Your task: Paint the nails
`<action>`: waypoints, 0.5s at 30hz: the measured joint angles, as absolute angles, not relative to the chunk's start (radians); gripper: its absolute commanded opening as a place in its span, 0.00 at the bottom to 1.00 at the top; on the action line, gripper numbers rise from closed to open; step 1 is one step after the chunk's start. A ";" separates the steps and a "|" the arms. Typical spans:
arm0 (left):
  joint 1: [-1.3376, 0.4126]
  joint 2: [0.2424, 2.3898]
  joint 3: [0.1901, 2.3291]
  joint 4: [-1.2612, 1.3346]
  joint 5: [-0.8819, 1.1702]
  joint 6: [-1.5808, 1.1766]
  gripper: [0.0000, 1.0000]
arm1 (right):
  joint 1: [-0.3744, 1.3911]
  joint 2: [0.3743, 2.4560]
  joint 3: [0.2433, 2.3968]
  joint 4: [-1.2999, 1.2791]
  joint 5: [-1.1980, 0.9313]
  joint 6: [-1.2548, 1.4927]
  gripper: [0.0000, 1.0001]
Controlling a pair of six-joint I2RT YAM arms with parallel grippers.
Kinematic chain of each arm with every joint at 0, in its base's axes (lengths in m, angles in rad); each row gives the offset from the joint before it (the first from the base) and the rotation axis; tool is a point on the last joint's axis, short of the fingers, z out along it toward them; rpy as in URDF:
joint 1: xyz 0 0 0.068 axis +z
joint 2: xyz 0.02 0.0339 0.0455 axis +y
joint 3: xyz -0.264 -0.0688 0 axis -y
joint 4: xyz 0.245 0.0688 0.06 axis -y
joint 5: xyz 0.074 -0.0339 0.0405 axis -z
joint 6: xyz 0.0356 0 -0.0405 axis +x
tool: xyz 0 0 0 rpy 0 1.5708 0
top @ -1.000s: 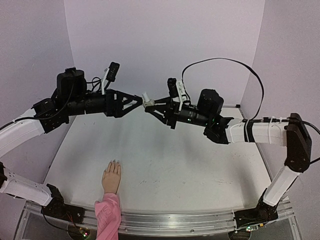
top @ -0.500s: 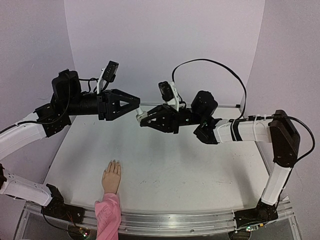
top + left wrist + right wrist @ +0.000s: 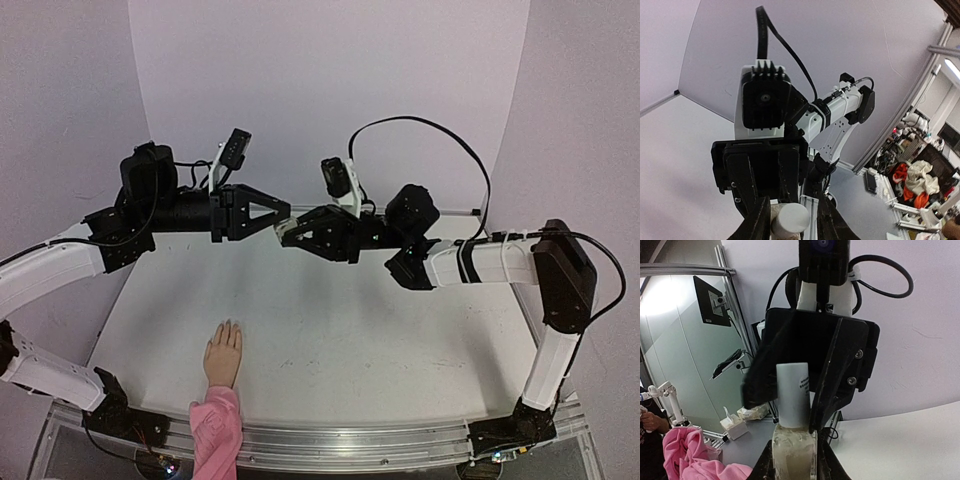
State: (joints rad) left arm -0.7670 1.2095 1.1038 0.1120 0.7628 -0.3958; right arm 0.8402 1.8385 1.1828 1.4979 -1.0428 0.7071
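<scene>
High over the back of the table my right gripper [image 3: 289,233] is shut on a small bottle of beige polish [image 3: 794,452] and holds it out towards the left arm. Its white cap [image 3: 792,390] sticks out between the fingers of my left gripper [image 3: 284,220], which are close to its sides. From the left wrist, the cap [image 3: 790,218] shows end-on between those fingers. The mannequin hand [image 3: 224,356] with its pink sleeve [image 3: 215,425] lies flat at the near left edge. Its nails [image 3: 229,326] point towards the back of the table and are barely distinguishable.
White table [image 3: 340,330] lies under both arms, with walls at the back and on both sides. A black cable [image 3: 430,125] loops above the right arm. Beyond the table the right wrist view catches pink cloth [image 3: 685,457] and a tissue box [image 3: 735,427].
The left gripper shifted right. The right arm brought the bottle left and slightly down, then held still.
</scene>
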 measured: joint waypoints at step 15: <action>-0.783 1.296 1.192 -0.087 0.359 -0.348 0.00 | 0.843 1.782 1.120 1.209 -0.616 0.444 0.00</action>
